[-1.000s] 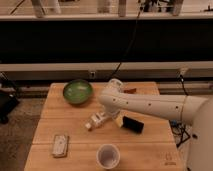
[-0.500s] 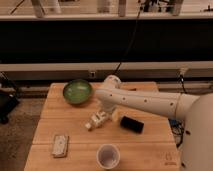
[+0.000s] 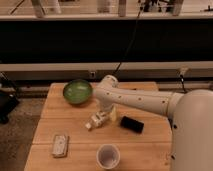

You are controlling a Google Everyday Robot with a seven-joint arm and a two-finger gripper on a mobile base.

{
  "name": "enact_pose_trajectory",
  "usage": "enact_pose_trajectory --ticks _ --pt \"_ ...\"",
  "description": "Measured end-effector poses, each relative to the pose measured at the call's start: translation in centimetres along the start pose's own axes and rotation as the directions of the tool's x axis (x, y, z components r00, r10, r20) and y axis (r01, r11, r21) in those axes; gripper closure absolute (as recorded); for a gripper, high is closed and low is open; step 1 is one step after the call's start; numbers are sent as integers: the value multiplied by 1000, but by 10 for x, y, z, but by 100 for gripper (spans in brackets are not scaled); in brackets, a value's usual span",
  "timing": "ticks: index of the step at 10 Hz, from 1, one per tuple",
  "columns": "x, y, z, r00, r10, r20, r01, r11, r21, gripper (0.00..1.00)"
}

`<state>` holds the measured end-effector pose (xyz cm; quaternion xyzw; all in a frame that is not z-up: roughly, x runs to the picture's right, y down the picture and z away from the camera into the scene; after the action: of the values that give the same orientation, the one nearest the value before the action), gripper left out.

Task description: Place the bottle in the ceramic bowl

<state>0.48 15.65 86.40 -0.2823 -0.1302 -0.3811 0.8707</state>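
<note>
The small white bottle (image 3: pixel 97 120) lies tilted on the wooden table (image 3: pixel 75 130), in front of and to the right of the green ceramic bowl (image 3: pixel 77 92). My gripper (image 3: pixel 109 114) hangs from the white arm, which reaches in from the right. It sits right at the bottle's upper right end, touching or nearly touching it. The arm's elbow (image 3: pixel 107 85) stands close beside the bowl's right rim. The bowl looks empty.
A white paper cup (image 3: pixel 108 156) stands near the table's front edge. A flat black object (image 3: pixel 132 124) lies to the right of the bottle. A small pale packet (image 3: pixel 60 145) lies at the front left. A dark wall and rails run behind the table.
The arm has swung left and back, so its elbow is now closer to the bowl. The bottle has stayed in about the same place on the table.
</note>
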Motion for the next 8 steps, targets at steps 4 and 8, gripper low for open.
enact_pose_trajectory --ticks 4,8 --pt "0 2 6 1000 10 17 -10 999 -32 77" --pt "7 -8 -8 998 41 47 -39 998 -41 100"
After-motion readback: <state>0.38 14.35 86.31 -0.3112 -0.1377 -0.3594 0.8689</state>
